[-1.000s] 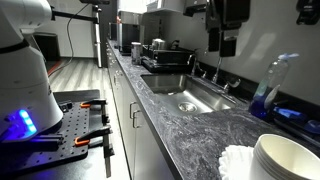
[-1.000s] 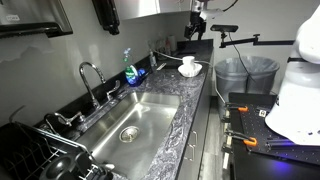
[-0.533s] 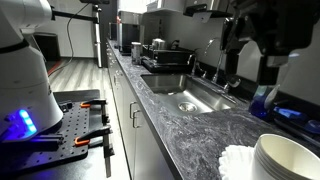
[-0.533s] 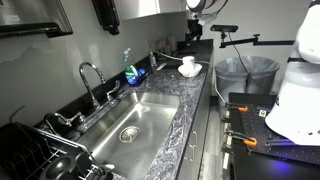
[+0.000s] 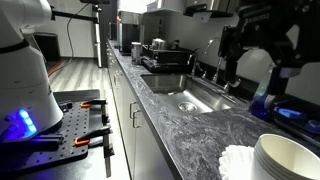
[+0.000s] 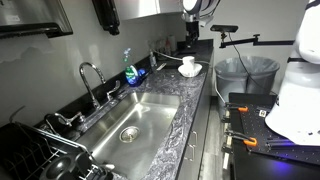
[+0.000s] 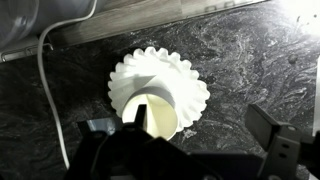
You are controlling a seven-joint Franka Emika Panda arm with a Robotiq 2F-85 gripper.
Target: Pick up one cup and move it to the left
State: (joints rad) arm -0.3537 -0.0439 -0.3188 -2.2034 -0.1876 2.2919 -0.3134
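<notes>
One off-white paper cup [image 7: 150,118], its thin rolled rim seen from above as a pale round mouth, stands on white ruffled paper filters [image 7: 175,75] standing open like a bowl on the dark, grey-veined stone bench [image 7: 250,60]. In an exterior view it sits at the far end of that bench, beyond the brushed steel sink [image 6: 135,120]. The tool [image 7: 182,135] hangs above it, dark fingers spread wide to either side, holding nothing.

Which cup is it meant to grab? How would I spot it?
Follow the dark stone counter from the sink past the blue bottle. Beyond it lies a bowl-shaped, white, ruffled paper filter, and the cup stands on it: plain off-white, tapered, no handle, the only upright thing on that paper.
</notes>
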